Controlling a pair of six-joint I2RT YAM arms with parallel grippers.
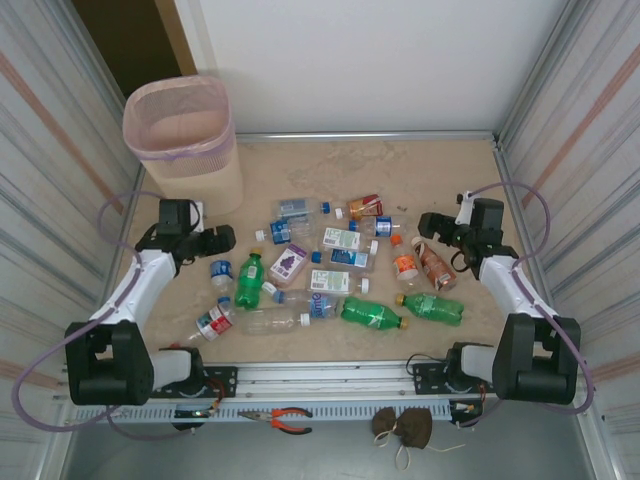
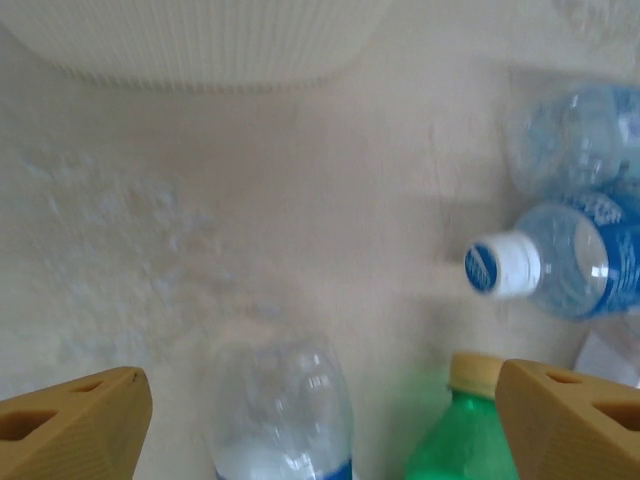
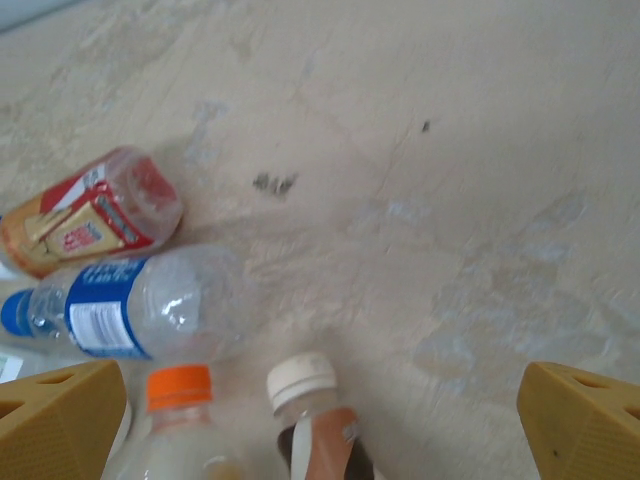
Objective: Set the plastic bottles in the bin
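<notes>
Hovering with fingers spread, the left gripper and right gripper are flanking clear, green and brown plastic bottles mid-frame; a tall beige pink-lined bin is standing upper left.

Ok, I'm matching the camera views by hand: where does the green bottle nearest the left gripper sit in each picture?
Top external: the green bottle lies left of centre, lower than the bin and to its right, cap pointing away from the arm bases.
Left wrist: the green bottle is at the bottom edge, right of centre, yellow cap uppermost.
Shared landmark: the bin, upper left in the top view; its ribbed base runs along the top edge of the left wrist view.
</notes>
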